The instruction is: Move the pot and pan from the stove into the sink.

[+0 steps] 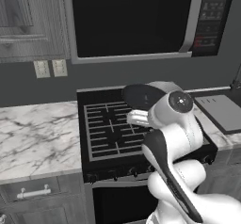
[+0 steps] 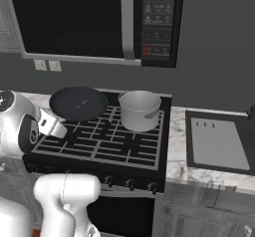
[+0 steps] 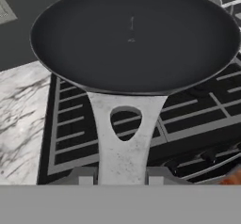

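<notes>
- While the pan [image 3: 134,37] hangs lifted off the stove [image 2: 104,141], our gripper [image 3: 121,176] has its jaws closed tight on the end of the light metal handle — one fingertip on each side.
- We take the grip at the handle's far end because that is the only thin part the jaws can span; the price, we judge, is a long lever, so the dish may sag or swing.
- From the right base view the pan floats above the rear left grates, tilted slightly, with the pot [image 2: 140,110] upright just beside it on the rear right burner.
- We read the pot's place as untouched — it waits its turn.
- Off to the right, past a strip of marble counter [image 2: 175,151], lies the sink [image 2: 244,131] with its grey drainboard [image 2: 219,144].
- Our next move, as we see it, must carry the pan rightward and high enough to pass the taller pot.
</notes>
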